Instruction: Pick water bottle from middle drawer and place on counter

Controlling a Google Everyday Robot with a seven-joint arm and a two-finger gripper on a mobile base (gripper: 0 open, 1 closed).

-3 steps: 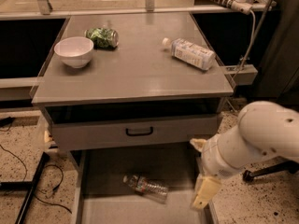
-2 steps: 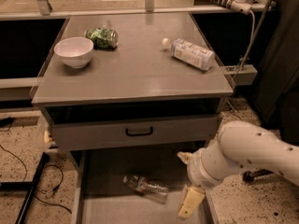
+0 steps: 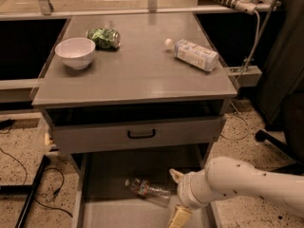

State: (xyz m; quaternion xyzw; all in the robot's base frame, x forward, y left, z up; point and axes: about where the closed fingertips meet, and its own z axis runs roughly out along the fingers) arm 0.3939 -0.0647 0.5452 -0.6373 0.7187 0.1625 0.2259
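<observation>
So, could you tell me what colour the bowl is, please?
The bowl is white, camera view; end effector low over the middle drawer.

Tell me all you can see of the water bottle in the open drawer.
The water bottle is small, clear crinkled plastic with a dark reddish band. It lies on its side on the grey floor of the middle drawer, one end toward the open claw beside it. Contact cannot be told.

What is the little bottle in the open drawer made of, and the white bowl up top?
The water bottle looks like thin clear plastic: see-through and crinkled. The bowl seems glazed ceramic, smooth glossy white, though maybe hard plastic. The gripper hangs open close beside the bottle, over the middle drawer.
</observation>
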